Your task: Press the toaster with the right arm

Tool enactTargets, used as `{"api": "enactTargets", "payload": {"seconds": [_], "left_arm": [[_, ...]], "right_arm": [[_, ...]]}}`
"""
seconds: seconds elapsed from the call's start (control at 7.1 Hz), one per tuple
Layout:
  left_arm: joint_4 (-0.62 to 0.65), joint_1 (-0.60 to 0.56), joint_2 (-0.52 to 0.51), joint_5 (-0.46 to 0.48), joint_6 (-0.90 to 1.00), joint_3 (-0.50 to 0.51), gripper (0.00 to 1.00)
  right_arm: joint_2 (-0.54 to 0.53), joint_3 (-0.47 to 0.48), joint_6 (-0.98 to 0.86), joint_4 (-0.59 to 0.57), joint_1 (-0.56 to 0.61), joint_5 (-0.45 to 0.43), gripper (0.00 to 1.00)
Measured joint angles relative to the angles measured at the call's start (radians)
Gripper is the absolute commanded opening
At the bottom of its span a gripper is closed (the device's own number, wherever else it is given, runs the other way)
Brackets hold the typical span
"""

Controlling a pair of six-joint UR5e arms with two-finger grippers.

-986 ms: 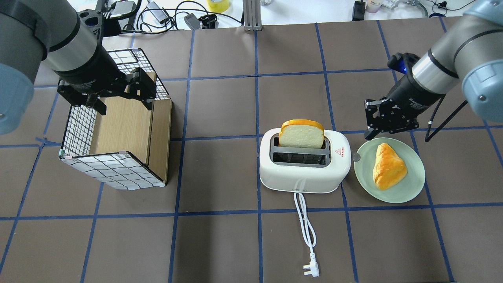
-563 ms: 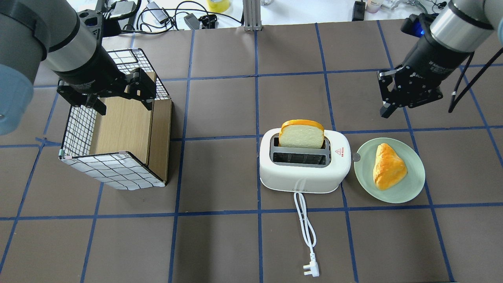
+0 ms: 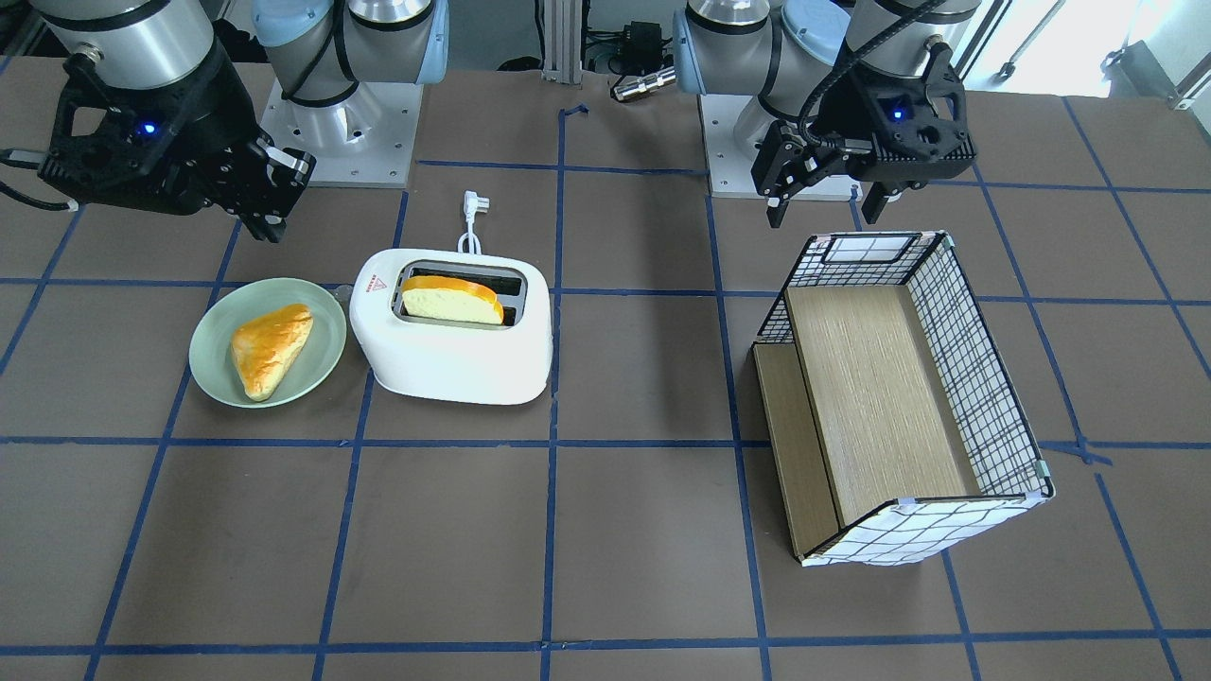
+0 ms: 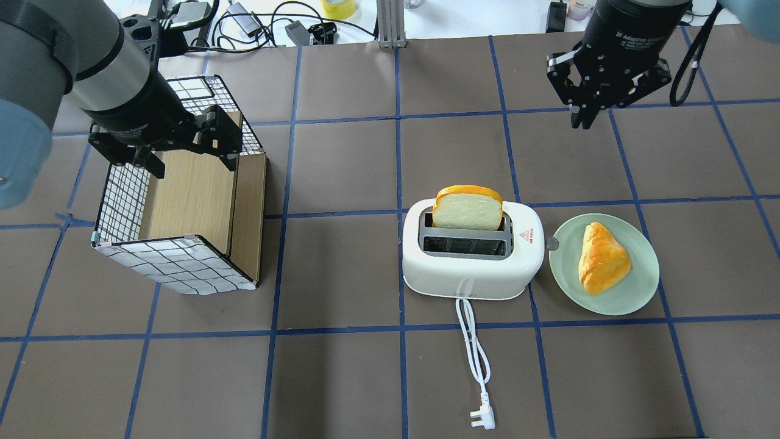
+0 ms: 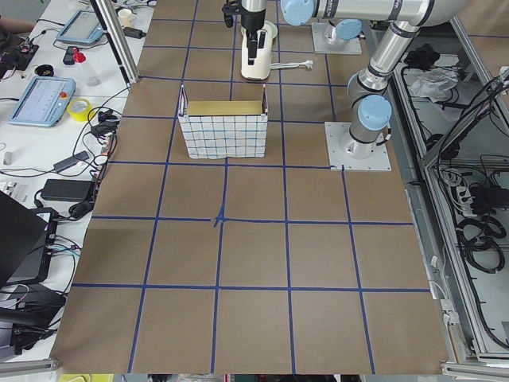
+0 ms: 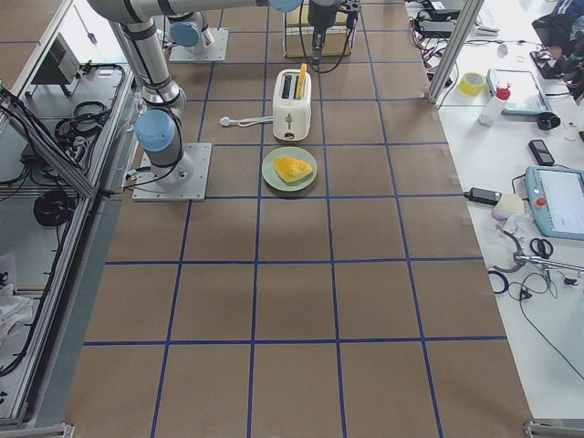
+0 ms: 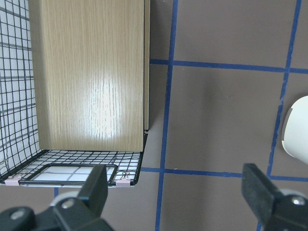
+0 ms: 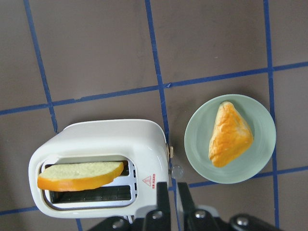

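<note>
The white toaster (image 4: 472,268) stands mid-table with a bread slice (image 4: 468,210) upright in its far slot; it also shows in the front view (image 3: 454,355) and the right wrist view (image 8: 106,139). Its side lever (image 8: 170,150) faces the plate. My right gripper (image 4: 584,119) hangs shut and empty above the table, beyond the toaster and plate and apart from both; it also shows in the front view (image 3: 268,225) and its own wrist view (image 8: 172,192). My left gripper (image 4: 192,164) is open and empty over the wire basket.
A green plate (image 4: 567,274) with a pastry (image 4: 602,256) lies right next to the toaster's lever end. The wire-grid basket with wooden boards (image 4: 122,195) lies on its side at the left. The toaster's cord and plug (image 4: 478,366) trail toward me.
My right gripper has risen from beside the plate's rim and moved away toward the table's far side. The toaster, bread and left arm have not moved.
</note>
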Motion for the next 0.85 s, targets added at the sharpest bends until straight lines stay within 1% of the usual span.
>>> {"api": "enactTargets", "payload": {"seconds": [0.14,0.56,0.85], "left_arm": [[0.0,0.0,0.0,0.0,0.0,0.0,1.0],[0.0,0.0,0.0,0.0,0.0,0.0,1.0],[0.0,0.0,0.0,0.0,0.0,0.0,1.0]], "right_arm": [[0.002,0.004,-0.017,-0.057,0.005,-0.003,1.0],[0.014,0.017,-0.054,-0.199,0.007,-0.005,1.0],[0.014,0.024,-0.056,-0.224,0.007,-0.009,1.0]]}}
